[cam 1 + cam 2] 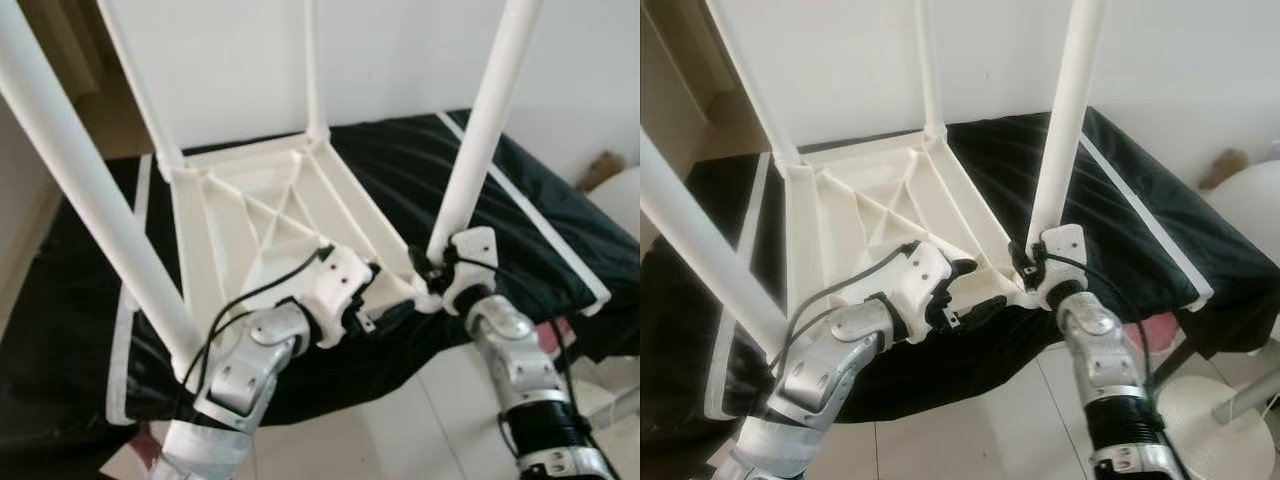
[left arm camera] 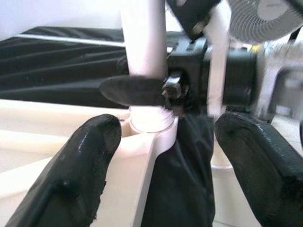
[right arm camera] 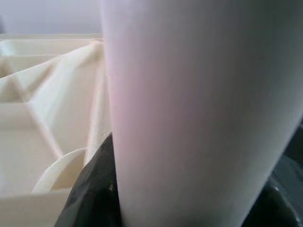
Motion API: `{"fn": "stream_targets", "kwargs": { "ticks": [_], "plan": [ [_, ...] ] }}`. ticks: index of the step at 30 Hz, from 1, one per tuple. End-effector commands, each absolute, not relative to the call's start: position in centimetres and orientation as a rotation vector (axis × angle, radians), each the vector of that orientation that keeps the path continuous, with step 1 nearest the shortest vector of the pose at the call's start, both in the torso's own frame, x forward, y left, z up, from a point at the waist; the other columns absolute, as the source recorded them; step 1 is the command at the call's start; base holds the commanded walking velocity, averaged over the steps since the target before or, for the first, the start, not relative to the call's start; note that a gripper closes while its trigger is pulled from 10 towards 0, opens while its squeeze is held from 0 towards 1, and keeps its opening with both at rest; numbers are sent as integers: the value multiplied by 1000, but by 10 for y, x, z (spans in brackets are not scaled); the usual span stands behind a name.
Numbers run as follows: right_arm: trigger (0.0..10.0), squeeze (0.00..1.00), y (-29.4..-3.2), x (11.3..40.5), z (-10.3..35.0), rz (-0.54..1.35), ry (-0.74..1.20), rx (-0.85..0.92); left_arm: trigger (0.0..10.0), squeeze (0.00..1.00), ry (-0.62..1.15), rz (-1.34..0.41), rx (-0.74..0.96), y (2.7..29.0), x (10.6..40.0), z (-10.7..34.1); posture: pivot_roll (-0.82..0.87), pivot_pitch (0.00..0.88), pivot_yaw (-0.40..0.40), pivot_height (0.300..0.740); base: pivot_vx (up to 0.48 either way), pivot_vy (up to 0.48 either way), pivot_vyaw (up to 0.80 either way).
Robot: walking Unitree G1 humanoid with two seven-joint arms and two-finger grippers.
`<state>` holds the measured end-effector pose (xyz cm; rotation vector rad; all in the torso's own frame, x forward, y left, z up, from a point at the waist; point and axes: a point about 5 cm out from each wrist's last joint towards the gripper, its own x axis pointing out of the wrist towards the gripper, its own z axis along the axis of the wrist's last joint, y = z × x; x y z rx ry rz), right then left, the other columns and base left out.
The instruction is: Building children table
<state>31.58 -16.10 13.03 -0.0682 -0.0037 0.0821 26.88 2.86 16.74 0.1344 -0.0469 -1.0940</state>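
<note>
Head view: upturned white tabletop (image 1: pixel 250 215) lies on black-covered bed (image 1: pixel 540 200), four legs up. My right claw (image 1: pixel 437 272) pinches near-corner leg (image 1: pixel 480 130) at socket. Left claw (image 2: pixel 156 156) spread beside frame. I'd keep leg plumb, press straight down.

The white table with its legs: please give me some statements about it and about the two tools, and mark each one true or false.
1. The table top lies upside down on a black cloth. True.
2. The right tool grips the near right leg close to its socket. True.
3. The left tool is shut on a leg. False: its fingers stand open by the corner of the table top.
4. The table has no legs in it yet. False: four legs stand up from its corners.
5. The cloth is red. False: it is black with white stripes.
</note>
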Motion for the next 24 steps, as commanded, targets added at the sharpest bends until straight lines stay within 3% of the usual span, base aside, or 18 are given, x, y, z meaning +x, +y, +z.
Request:
{"fn": "stream_targets", "kwargs": {
  "ticks": [1, 10, 15, 24],
  "plan": [
    [10000, 0, -165, 307, 99, -68, 148, -54, 10000, 0, -31, -1055, 131, 33, 270, 166, -41, 0, 34, 740, 0, 0, 0],
    [10000, 0, -153, 306, 101, -344, 157, 45, 10000, 0, -32, -1061, 130, 32, 270, 167, -38, 0, 33, 740, 0, 0, 0],
    [10000, 0, -137, 304, 104, -315, 149, 69, 10000, 0, -33, -1064, 131, 31, 269, 168, -38, 0, 33, 740, 0, 0, 0],
    [10000, 0, -134, 304, 106, -344, 130, 78, 10000, 0, -31, -1060, 137, 33, 270, 168, -31, 0, 26, 740, 0, 0, 0]
  ]
}}
